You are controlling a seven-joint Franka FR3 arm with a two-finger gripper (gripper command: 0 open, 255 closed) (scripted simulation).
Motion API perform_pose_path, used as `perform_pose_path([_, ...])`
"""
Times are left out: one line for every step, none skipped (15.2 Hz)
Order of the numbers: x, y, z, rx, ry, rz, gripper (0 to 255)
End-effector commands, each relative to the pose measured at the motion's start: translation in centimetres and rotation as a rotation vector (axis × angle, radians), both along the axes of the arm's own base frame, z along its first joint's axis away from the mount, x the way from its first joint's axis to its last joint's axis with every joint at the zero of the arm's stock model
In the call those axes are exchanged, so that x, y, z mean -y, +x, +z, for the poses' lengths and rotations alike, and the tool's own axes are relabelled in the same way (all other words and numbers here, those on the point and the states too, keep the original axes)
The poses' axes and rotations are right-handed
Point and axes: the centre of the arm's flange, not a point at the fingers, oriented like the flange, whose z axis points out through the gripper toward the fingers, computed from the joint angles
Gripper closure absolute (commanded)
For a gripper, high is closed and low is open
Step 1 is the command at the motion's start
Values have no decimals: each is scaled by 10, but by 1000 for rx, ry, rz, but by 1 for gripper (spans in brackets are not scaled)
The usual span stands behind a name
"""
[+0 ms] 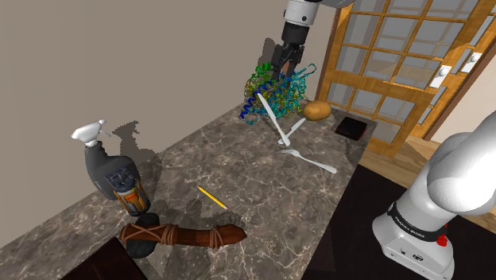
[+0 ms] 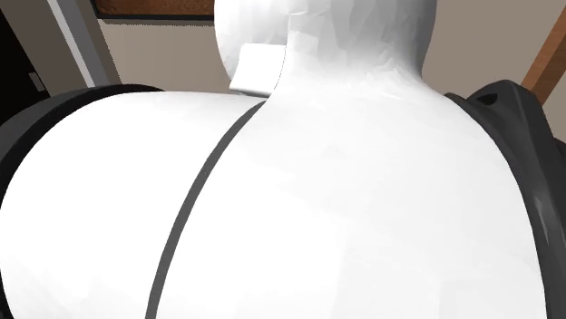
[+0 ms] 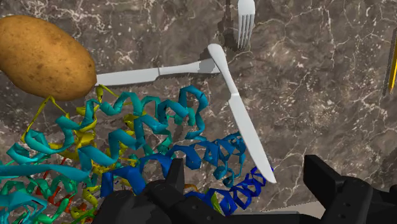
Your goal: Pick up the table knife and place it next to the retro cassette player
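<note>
A white table knife (image 3: 245, 127) slants up off the marble counter (image 1: 238, 175), one end by a second white knife (image 3: 153, 73) and its tip resting on a tangle of coloured ribbons (image 3: 127, 159). In the shoulder view the same knife (image 1: 271, 118) leans against that tangle (image 1: 274, 91). My gripper (image 3: 245, 173) hangs just above the raised tip, open, with the tip between the fingers (image 3: 170, 181) and untouched. From the shoulder view the gripper (image 1: 280, 73) stands over the tangle. A flat black box with a red edge (image 1: 350, 127), seemingly the cassette player, lies at the counter's far corner.
A potato (image 1: 318, 110) sits beside the tangle, and a white fork (image 1: 311, 161) lies nearer the stand. Further along the counter are a yellow pencil (image 1: 211, 197), a spray bottle (image 1: 111, 171) and a rope-bound brown log (image 1: 187, 236). A wooden lattice door (image 1: 397, 56) stands behind. The white arm (image 2: 299, 199) blocks the second exterior view.
</note>
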Motion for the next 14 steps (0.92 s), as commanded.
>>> perform_pose_path([-3, -1, -8, 1, -8, -4, 0])
perform_pose_path([-3, -1, -13, 1, -8, -4, 0])
perform_pose_path([-4, 0, -18, 1, -8, -4, 0])
perform_pose_path([-5, 0, -23, 1, -8, -4, 0])
perform_pose_path([-6, 1, -28, 1, -8, -4, 0])
perform_pose_path([-7, 1, -31, 1, -8, -4, 0])
perform_pose_path([-7, 1, -31, 1, -8, -4, 0])
perform_pose_path([-7, 1, -31, 1, -8, -4, 0])
perform_pose_path([-7, 1, -31, 1, -8, -4, 0])
perform_pose_path([-7, 1, -31, 1, -8, -4, 0])
perform_pose_path([-7, 1, -31, 1, -8, -4, 0])
perform_pose_path([-7, 1, -31, 1, -8, -4, 0])
perform_pose_path([-7, 1, -31, 1, -8, -4, 0])
perform_pose_path([-7, 1, -31, 1, -8, -4, 0])
